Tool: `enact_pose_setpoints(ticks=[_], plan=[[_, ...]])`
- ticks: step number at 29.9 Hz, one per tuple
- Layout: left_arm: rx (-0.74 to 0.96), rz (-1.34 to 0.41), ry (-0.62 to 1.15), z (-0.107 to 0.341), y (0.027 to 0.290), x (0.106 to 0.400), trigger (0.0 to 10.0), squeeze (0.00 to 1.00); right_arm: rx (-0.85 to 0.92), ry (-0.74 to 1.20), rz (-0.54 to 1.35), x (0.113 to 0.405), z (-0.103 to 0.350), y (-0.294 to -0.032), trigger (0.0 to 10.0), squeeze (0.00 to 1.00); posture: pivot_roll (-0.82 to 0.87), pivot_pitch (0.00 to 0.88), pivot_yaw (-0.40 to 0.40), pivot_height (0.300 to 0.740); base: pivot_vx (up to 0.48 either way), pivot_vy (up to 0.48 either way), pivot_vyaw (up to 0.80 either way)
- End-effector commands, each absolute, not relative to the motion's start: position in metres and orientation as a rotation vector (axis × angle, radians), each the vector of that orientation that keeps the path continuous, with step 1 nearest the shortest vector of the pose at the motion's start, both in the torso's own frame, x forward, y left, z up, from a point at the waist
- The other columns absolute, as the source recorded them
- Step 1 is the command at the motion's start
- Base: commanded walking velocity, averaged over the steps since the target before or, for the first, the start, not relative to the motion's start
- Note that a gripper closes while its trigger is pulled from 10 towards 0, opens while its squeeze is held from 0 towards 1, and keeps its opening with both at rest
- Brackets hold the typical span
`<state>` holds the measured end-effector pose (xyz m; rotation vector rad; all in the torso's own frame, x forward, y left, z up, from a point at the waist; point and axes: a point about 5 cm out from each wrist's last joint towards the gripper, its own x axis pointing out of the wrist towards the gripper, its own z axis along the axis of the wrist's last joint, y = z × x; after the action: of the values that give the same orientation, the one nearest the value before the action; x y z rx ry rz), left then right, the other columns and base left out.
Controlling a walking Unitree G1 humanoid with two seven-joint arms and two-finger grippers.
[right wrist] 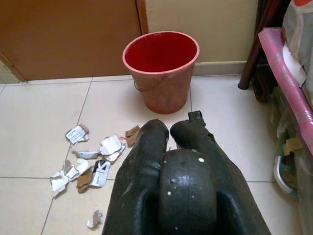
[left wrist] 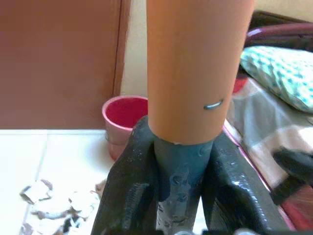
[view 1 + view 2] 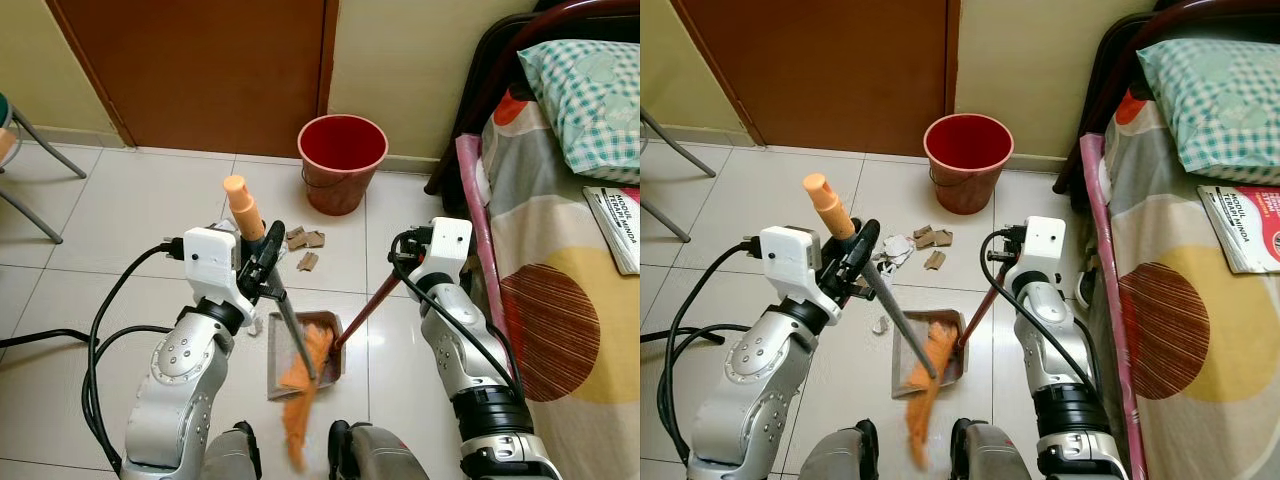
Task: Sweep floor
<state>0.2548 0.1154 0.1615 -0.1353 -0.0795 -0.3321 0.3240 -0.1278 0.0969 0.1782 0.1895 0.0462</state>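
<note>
My left gripper [image 3: 262, 262] is shut on the broom handle [image 3: 243, 207], which has an orange grip over a grey shaft [image 2: 182, 171]. The orange bristles [image 3: 305, 380] rest in and over the grey dustpan [image 3: 283, 352] on the tiles right in front of my feet. A dark red dustpan handle [image 3: 366, 308] rises from the pan to my right gripper [image 1: 171, 131], whose fingers are shut around its black end. Torn paper and cardboard scraps [image 1: 90, 159] lie on the floor between the pan and a red bucket [image 3: 342, 160].
The bucket stands against the wall beside a brown door [image 3: 200, 60]. A bed [image 3: 560, 300] with a pillow and a book runs along my right. Chair legs [image 3: 40, 160] stand at far left. A black cable [image 3: 40, 335] trails over the floor on the left.
</note>
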Motion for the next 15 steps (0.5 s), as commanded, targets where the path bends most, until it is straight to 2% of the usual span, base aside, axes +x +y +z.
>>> enact_pose_setpoints(ticks=[1,8,15], plan=[[-0.136,-0.291,-0.114,0.169,0.123,0.256,10.0,0.0,0.198,0.209,0.059,0.322,0.094,-0.128,10.0,0.0,-0.01,0.23,-0.081,0.74,0.0,0.0,0.0],[-0.108,-0.225,-0.135,0.175,0.142,0.259,10.0,0.0,0.105,0.214,0.006,0.315,0.095,-0.147,10.0,0.0,0.0,0.223,-0.088,0.74,0.0,0.0,0.0],[-0.079,-0.227,-0.196,0.197,0.147,0.262,10.0,0.0,0.054,0.186,-0.107,0.298,0.096,-0.185,10.0,0.0,0.0,0.222,-0.071,0.74,0.0,0.0,0.0]])
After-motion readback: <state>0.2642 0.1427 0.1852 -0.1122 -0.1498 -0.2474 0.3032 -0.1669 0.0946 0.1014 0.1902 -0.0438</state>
